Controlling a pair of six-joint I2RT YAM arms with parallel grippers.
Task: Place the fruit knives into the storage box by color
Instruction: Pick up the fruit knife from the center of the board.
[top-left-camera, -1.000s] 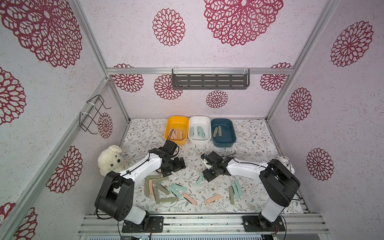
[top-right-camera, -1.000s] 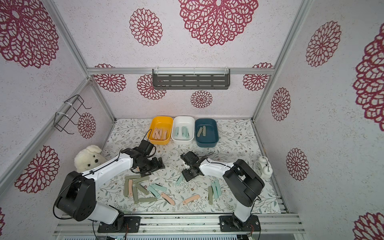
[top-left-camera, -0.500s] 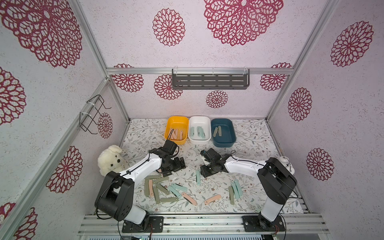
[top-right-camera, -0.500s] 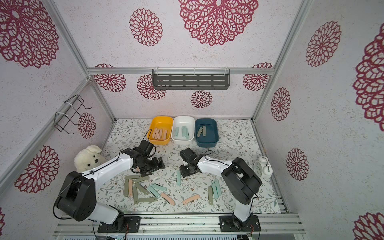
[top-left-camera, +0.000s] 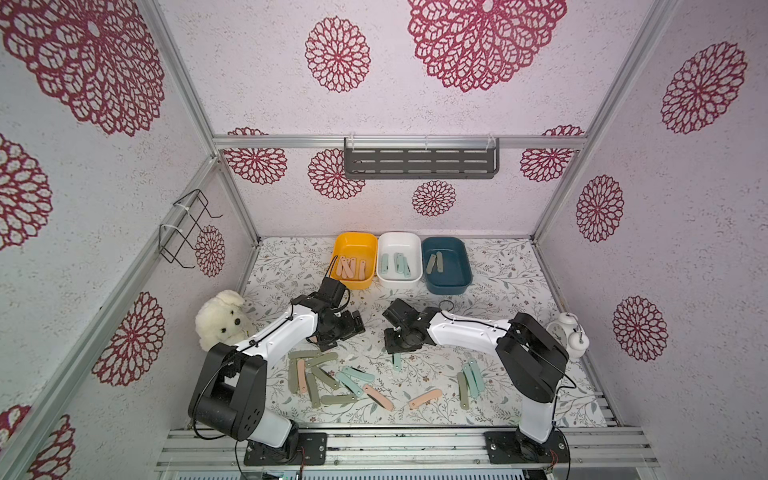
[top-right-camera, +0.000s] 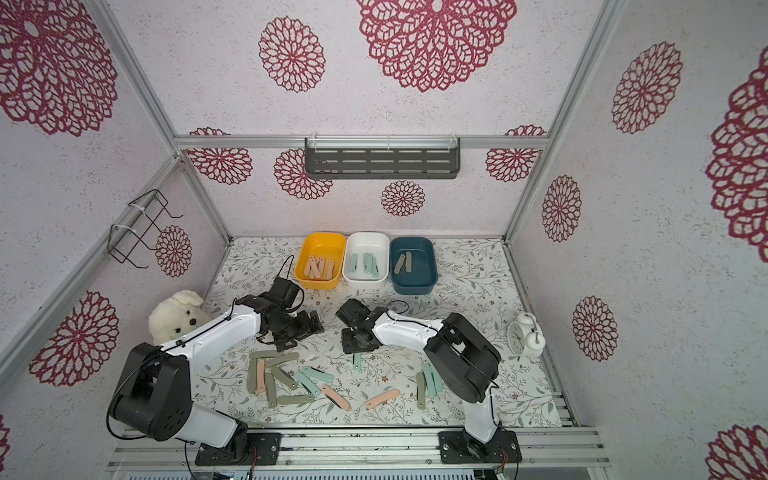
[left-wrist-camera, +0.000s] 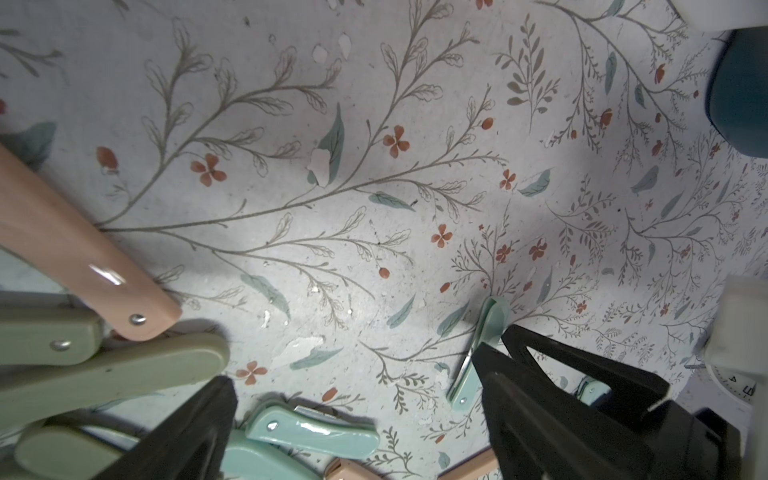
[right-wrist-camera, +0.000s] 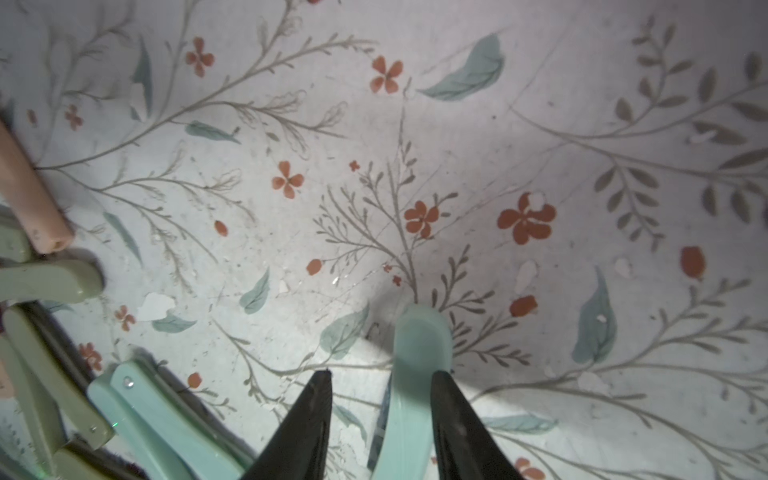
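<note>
At the middle of the tabletop (top-left-camera: 498, 291), the mint knife (top-left-camera: 397, 360) runs front to back, free end toward the front edge, between the right gripper (right-wrist-camera: 380, 374) fingers; one touches it, whether it is pinched I cannot tell. The left gripper (left-wrist-camera: 365, 361) is spread wide

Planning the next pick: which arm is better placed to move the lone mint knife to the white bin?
Right. The right gripper straddles the mint knife, a finger on each side; the left gripper hangs open, empty, farther away.
</note>
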